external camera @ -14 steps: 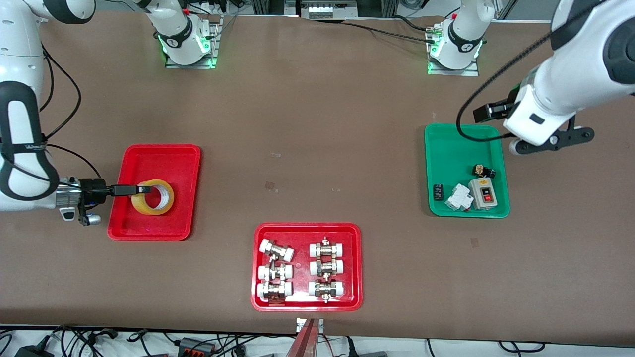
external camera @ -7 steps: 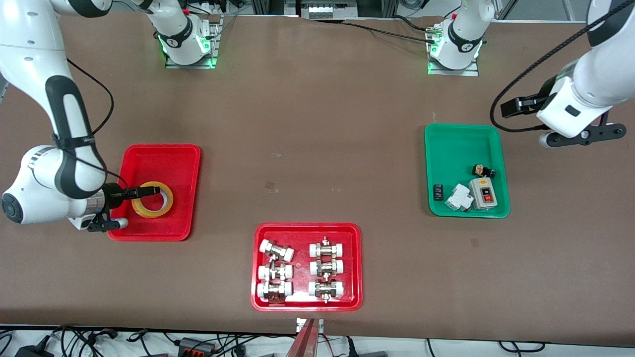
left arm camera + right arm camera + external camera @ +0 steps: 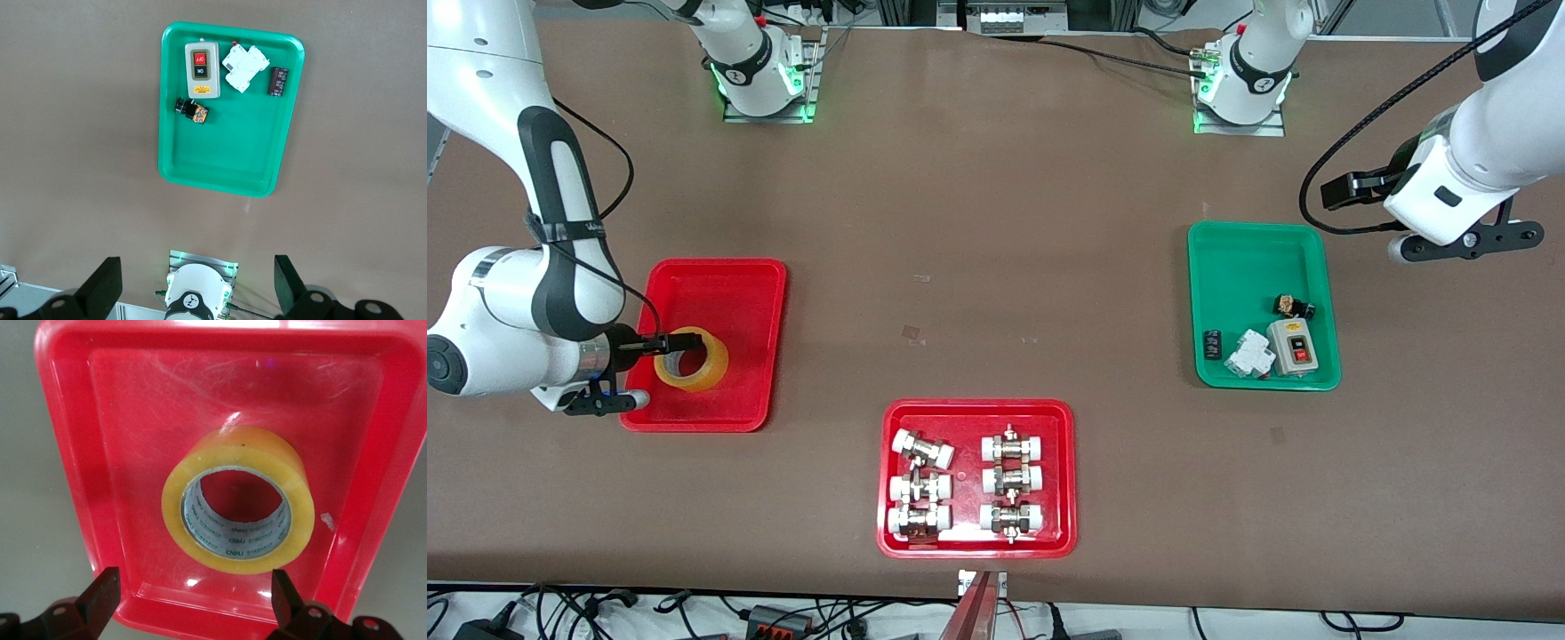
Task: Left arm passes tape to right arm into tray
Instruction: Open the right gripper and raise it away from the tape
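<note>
The wide yellow translucent tape roll now lies flat in the glossy red plastic tray, seemingly released; right gripper has backed off, jaws spread empty. Left gripper waits, open, beside the green tray.

The tape lies flat in the plain red tray, in the part of it nearer the front camera. The right gripper hangs over that tray, its dark fingers reaching over the roll's rim. From that tray, the red tray of fittings lies nearer the camera and toward the left arm's end. The green tray sits well apart at that end, with the left gripper raised just beside it.
</note>
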